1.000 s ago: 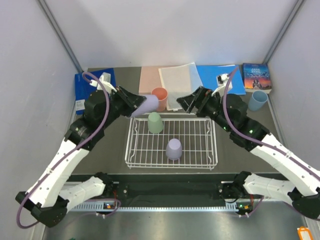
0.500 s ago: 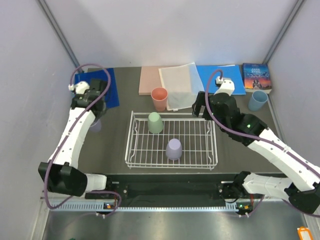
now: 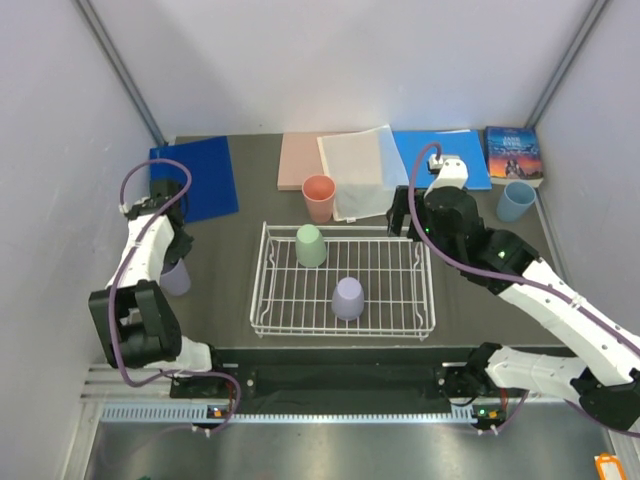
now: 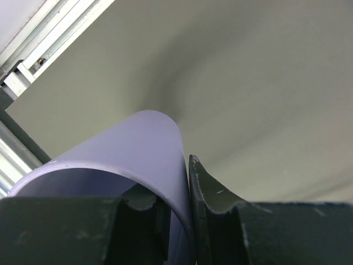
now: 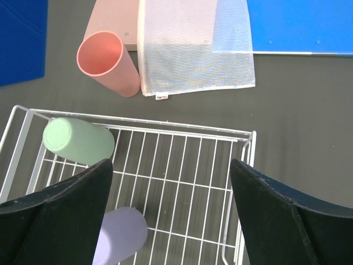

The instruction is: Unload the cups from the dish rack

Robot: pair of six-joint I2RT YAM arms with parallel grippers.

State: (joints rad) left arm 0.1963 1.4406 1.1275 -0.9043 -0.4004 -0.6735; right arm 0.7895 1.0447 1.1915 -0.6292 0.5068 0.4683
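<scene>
Currently, the dish rack (image 3: 390,290) sits at the middle of the surface (image 3: 225,265), toward its near edge. It holds the pale green cup (image 3: 311,245) and one lavender cup (image 3: 348,298), both base up. The salmon cup (image 3: 320,197) stands just beyond the rack's far side, and the light blue cup (image 3: 516,201) stands near the far right corner. Your left tool (image 4: 176,193) is clenched on the wall of the second lavender cup (image 4: 138,143) at the left edge. Your right tool (image 5: 170,165) hangs released, jaws wide, above the rack's far right corner.

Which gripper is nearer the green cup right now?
Right. The right gripper hangs open over the dish rack's far right corner; the left gripper holds a lavender cup left of the rack, farther from the green cup.
</scene>
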